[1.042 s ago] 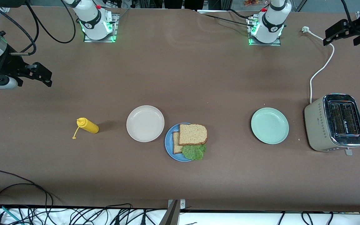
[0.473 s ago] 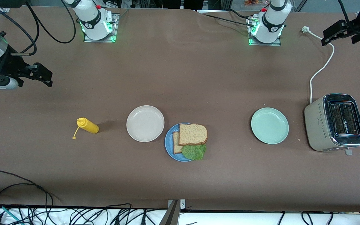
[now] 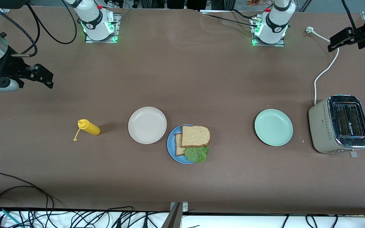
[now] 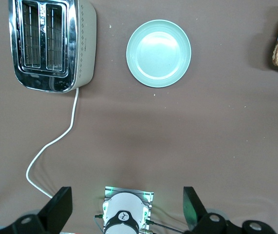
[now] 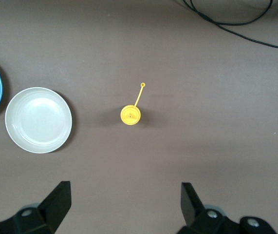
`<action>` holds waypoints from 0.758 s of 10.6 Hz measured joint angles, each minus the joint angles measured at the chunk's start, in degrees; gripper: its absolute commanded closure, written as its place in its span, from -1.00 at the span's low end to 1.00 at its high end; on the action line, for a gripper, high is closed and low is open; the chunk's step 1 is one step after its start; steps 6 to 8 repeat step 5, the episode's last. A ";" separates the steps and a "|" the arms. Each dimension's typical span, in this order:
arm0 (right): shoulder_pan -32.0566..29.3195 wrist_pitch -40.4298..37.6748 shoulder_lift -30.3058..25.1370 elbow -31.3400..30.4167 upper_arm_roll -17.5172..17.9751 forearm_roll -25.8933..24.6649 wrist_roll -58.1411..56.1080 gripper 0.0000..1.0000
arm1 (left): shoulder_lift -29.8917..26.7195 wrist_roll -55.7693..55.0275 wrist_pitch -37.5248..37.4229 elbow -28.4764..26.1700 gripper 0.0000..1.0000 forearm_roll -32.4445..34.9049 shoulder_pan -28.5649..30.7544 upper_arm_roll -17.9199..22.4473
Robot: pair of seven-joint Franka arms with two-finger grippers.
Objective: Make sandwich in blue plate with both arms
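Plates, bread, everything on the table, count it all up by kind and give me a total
Plates: 3, the blue plate, a beige-white plate, a mint-green plate
Bread slices: 2, the top slice and the bottom slice
Lettuce leaves: 1
Yellow squeeze bottles: 1
Toasters: 1
Total: 8

You see two white arms [image 3: 276, 19] with dark joint bands, green lights glowing at their bases, red buttons, black cables looping off them, and black grippers with blocky fingers [image 5: 56, 200].
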 measured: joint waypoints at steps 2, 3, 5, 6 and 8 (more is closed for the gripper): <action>-0.04 0.00 0.06 0.00 -0.03 0.00 0.05 -1.00 | 0.01 0.00 0.01 0.11 -1.00 0.00 0.01 -0.12; -0.10 0.03 0.20 0.00 -0.08 0.00 0.07 -1.00 | 0.01 0.00 0.01 0.16 -1.00 0.00 0.03 -0.13; -0.23 0.07 0.34 0.00 -0.37 0.00 0.14 -1.00 | 0.01 0.00 0.01 0.17 -1.00 0.00 0.16 -0.13; -0.23 0.07 0.34 0.00 -0.37 0.00 0.14 -1.00 | 0.01 0.00 0.01 0.17 -1.00 0.00 0.16 -0.13; -0.23 0.07 0.34 0.00 -0.37 0.00 0.14 -1.00 | 0.01 0.00 0.01 0.17 -1.00 0.00 0.16 -0.13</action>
